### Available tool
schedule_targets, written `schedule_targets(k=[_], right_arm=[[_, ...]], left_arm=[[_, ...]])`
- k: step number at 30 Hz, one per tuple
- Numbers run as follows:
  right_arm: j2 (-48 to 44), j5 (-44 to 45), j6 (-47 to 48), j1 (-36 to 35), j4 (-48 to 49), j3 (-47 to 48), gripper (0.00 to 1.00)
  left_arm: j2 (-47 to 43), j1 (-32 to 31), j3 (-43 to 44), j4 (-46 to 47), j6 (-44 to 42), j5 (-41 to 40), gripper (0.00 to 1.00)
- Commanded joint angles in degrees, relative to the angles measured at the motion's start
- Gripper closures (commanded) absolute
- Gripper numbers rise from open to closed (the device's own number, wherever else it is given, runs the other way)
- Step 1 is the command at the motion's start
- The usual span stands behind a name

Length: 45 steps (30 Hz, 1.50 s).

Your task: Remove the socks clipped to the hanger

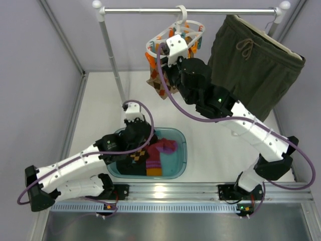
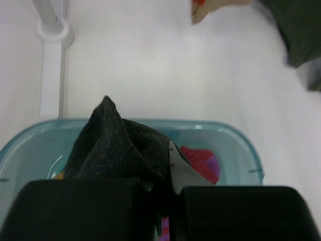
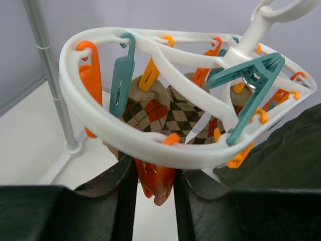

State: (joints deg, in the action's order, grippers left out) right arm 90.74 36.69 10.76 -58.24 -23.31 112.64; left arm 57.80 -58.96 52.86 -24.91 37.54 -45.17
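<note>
1. The white hanger [image 3: 70,80] hangs from the rail [image 1: 190,10], beside green shorts [image 1: 256,60] that are no part of the job.
2. Below, a teal basin [image 1: 181,143] already holds a purple and orange sock [image 1: 160,153] and an argyle one, so part of the work looks done.
3. At least three argyle socks [image 3: 173,113] remain clipped under the hanger's ring and are left to free.
4. A black sock [image 2: 113,145] sits pinched in the tightly closed left gripper [image 2: 163,188], just above the basin and not yet dropped.
5. The right gripper [image 3: 155,175], raised to the hanger, stands narrow, apparently squeezing an orange peg [image 3: 155,183] at the near rim.
</note>
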Motion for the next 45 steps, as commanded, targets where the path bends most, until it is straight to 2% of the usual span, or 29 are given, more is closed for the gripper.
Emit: schedule_targets(k=[1,4,6,7,8,9,10,11,13,15,17,19,20,21,23,25,26,28,30,31,33,35,36,37,39,41,45], right_arm=[[-3.6,-3.4,-1.9,0.6,-0.5,-0.7,0.68],[-4.1,-4.0,-2.1,0.7,-1.2,-0.7,0.47],[-4.3,-4.0,-2.2,0.7,-1.6,-0.7,0.40],[-4.5,-4.1,-2.2,0.6,-1.8,-0.7,0.37],[-4.7,-4.2,-2.2,0.7,-2.0,-1.0,0.30],[-5.0,-4.3,-2.4,0.7,-2.0,-1.2,0.26],[-5.1,-4.4,-2.7,0.7,-2.3,-1.7,0.17],[-5.3,-5.0,-3.1,0.7,-2.5,-2.0,0.16],[-5.9,-5.8,-3.6,0.7,-3.8,-2.5,0.09],[-7.1,-7.2,-4.3,0.7,-5.1,-3.0,0.07],[-8.4,-10.8,-5.5,0.7,-7.0,-4.3,0.01],[-11.0,-14.3,-6.4,0.7,-8.1,-6.2,0.01],[-12.2,-18.0,-7.2,0.7,-9.0,-7.0,0.01],[-14.4,-19.6,-7.8,0.8,-9.4,-8.0,0.00],[-17.3,-22.8,-8.9,0.8,-9.6,-11.5,0.01],[-22.2,-22.0,-9.7,0.8,-9.5,-15.9,0.00],[-25.9,-18.7,-10.4,0.8,-9.1,-17.8,0.01],[-30.2,-11.5,-12.4,1.3,-8.5,-24.6,0.01],[-36.3,-8.7,-14.2,2.9,-8.2,-29.6,0.01],[-38.3,-8.4,-14.8,6.1,-6.4,-35.5,0.01],[-43.3,-11.1,-16.6,10.8,-4.1,-41.1,0.00],[-44.2,-20.9,-17.6,20.0,-1.1,-46.7,0.02],[-43.0,-25.3,-18.1,23.6,-0.2,-47.9,0.03],[-41.7,-34.2,-18.8,30.7,2.7,-49.5,0.05],[-37.5,-43.3,-21.2,40.5,8.1,-51.3,0.09],[-34.6,-54.6,-21.8,45.4,17.9,-53.6,0.13],[-26.4,-60.8,-19.8,47.5,30.6,-53.7,0.10]], left_arm=[[-4.3,-0.1,-4.1,-14.9,10.9,4.8,1.00],[-8.0,0.0,-7.4,-16.2,11.9,11.4,1.00],[-9.3,0.0,-8.6,-16.1,12.1,14.9,0.95],[-9.5,-0.1,-9.3,-16.1,12.1,17.2,0.79],[-9.8,-0.1,-9.6,-16.1,11.9,18.4,0.68],[-10.2,-0.1,-9.7,-16.1,11.6,19.8,0.50],[-10.5,-0.1,-9.4,-16.1,11.1,20.2,0.26],[-10.8,-0.2,-8.9,-16.1,9.5,20.4,0.02],[-11.4,-0.2,-6.4,-16.0,6.4,19.8,0.02],[-11.0,-0.1,-3.8,-15.8,4.1,18.9,0.01],[-9.0,-0.1,0.7,-13.3,-1.4,16.7,0.01],[-6.8,-0.1,2.8,-8.4,-9.4,14.3,0.02],[-6.0,0.0,4.0,-2.0,-11.9,14.2,0.02],[-4.8,0.7,5.0,0.4,-13.7,14.8,0.02],[-1.5,2.3,7.3,5.3,-17.4,20.5,0.01],[0.5,3.8,8.1,11.2,-19.8,23.4,0.01],[1.9,3.8,8.9,12.5,-20.1,26.7,0.01],[3.3,3.9,10.8,13.5,-19.9,29.3,0.01],[4.0,3.8,13.1,13.7,-19.4,33.5,0.01],[4.1,3.8,13.8,13.7,-18.8,34.3,0.01],[3.8,3.8,15.2,13.6,-17.8,34.5,0.01],[3.5,3.8,17.3,13.5,-16.4,33.8,0.01],[3.4,3.8,18.0,13.4,-15.8,33.5,0.01],[3.4,3.9,19.6,13.4,-15.0,33.3,0.02],[3.5,3.8,21.3,13.4,-14.3,33.2,0.02],[3.7,3.8,23.0,13.2,-13.6,33.6,0.01],[3.8,3.9,23.5,12.3,-14.2,33.7,0.01]])
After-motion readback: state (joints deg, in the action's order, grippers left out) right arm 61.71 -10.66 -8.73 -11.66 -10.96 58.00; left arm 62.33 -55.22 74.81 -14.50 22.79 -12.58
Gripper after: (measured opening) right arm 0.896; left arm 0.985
